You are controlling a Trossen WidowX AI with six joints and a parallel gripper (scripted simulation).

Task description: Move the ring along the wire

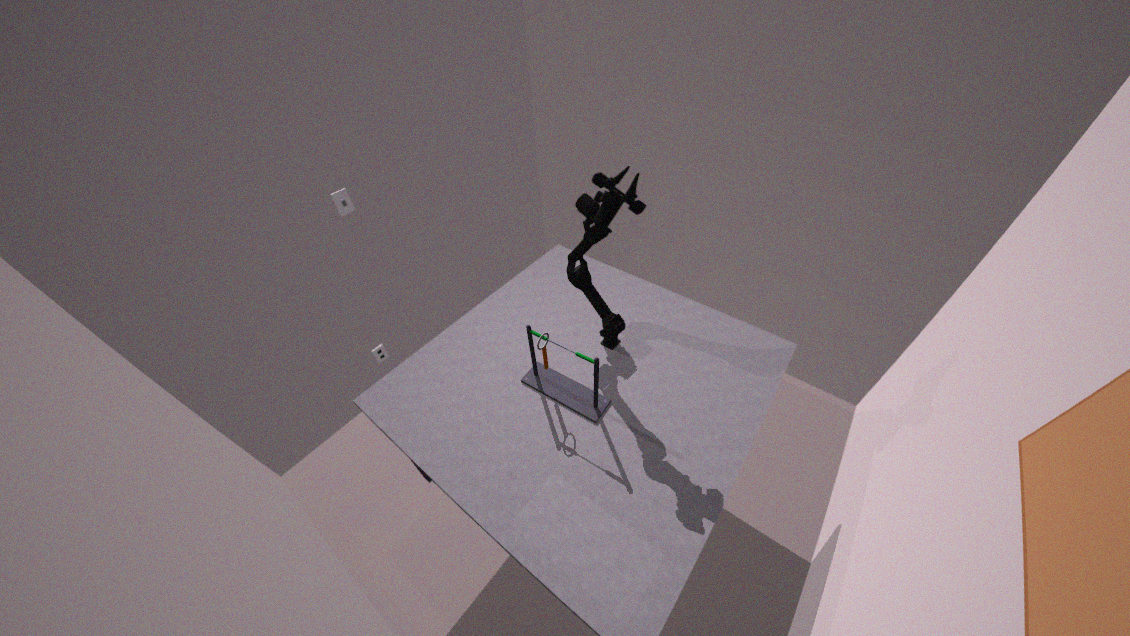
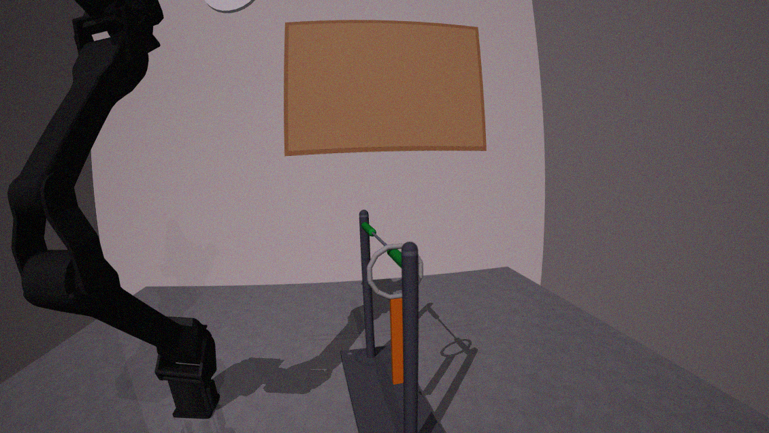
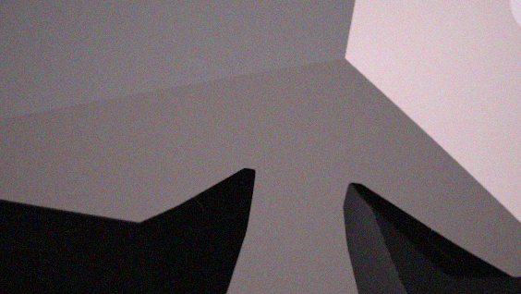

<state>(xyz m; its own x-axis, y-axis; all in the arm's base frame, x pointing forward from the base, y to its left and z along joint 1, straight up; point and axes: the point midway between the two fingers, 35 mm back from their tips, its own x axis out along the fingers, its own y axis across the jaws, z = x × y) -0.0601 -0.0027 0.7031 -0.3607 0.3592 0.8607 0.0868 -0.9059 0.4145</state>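
The pale round ring hangs by gravity, its orange bar handle downward; the black two-fingered gripper stands partly open, empty.

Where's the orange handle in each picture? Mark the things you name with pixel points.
Top: the orange handle (image 1: 544, 357) (image 2: 397, 340) is just left of the middle, under the ring (image 1: 538, 341) (image 2: 369, 273).
Exterior: it's right of the middle, low down, partly behind the nearer post (image 2: 410, 333).
Wrist: not in it.
Landmark: the ring, in the top and exterior views only.
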